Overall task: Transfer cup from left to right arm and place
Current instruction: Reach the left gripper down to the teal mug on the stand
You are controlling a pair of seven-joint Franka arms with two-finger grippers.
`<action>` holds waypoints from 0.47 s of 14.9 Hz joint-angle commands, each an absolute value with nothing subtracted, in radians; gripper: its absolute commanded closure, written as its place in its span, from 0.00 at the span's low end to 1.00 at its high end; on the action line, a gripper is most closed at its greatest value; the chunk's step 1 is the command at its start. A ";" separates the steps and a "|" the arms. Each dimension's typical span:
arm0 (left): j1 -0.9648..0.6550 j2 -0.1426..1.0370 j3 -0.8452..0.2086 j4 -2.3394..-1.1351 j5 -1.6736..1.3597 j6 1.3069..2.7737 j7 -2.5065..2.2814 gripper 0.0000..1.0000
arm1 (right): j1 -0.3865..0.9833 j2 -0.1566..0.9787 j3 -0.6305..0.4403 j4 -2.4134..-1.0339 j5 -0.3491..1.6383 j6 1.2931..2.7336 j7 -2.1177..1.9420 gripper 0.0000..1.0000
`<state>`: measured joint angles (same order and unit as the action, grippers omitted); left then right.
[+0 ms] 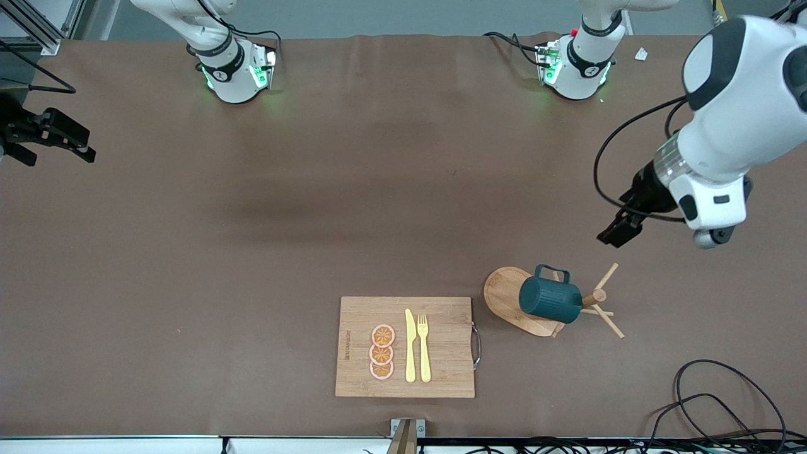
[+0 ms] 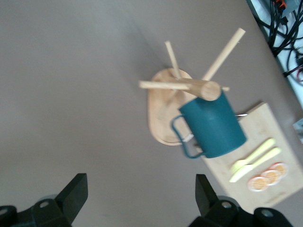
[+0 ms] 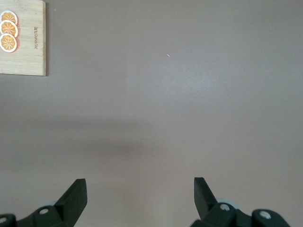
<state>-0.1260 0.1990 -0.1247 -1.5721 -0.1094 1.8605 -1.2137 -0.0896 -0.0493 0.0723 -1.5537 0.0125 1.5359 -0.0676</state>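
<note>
both hands gape empty: left hand (image 1: 621,228) above cup (image 1: 550,301), right hand (image 1: 53,140) at table (image 1: 252,252) edge.

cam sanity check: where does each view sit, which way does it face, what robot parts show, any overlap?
Front: high across the table, facing both bases; left gripper, right gripper show.
Left wrist: looks past its open fingers at the cup on the wooden rack.
Right wrist: open fingers, bare table.
Shared by all: cutting board.
</note>
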 commanded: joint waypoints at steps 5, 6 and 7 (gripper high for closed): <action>-0.129 0.357 -0.124 -1.539 -0.274 2.033 -1.393 0.00 | -0.089 -0.063 0.071 -1.559 0.005 1.526 -0.069 0.00; -0.130 0.373 -0.124 -1.537 -0.288 2.034 -1.405 0.00 | -0.087 -0.063 0.069 -1.559 0.005 1.525 -0.069 0.00; -0.130 0.389 -0.124 -1.529 -0.293 2.046 -1.407 0.00 | -0.087 -0.063 0.071 -1.559 0.005 1.520 -0.069 0.00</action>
